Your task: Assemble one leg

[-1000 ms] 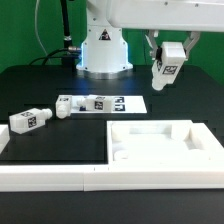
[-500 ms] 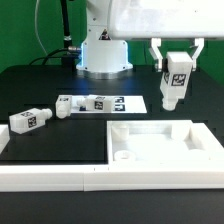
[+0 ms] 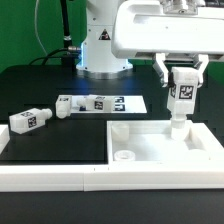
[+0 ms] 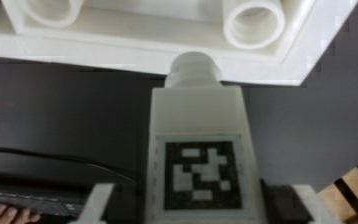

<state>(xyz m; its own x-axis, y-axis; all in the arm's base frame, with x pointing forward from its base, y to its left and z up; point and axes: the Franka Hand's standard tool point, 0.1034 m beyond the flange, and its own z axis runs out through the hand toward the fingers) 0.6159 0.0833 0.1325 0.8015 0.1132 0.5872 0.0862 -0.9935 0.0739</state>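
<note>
The gripper's (image 3: 182,79) fingers (image 3: 164,72) clamp the leg (image 3: 183,96) upright, with its black-and-white square tag (image 4: 202,176) facing outward. The round peg (image 3: 178,122) points down at the panel's (image 3: 150,153) far rim corner; contact is unclear. A loose leg (image 3: 30,119) lies well apart from the panel across bare black table (image 3: 60,140).

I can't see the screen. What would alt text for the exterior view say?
A robot arm's fingers hold a white tagged leg upright, peg down, over a far corner of a big white panel. Three more legs lie on the black table: one loose, one at the marker board's edge, one on the marker board.
</note>
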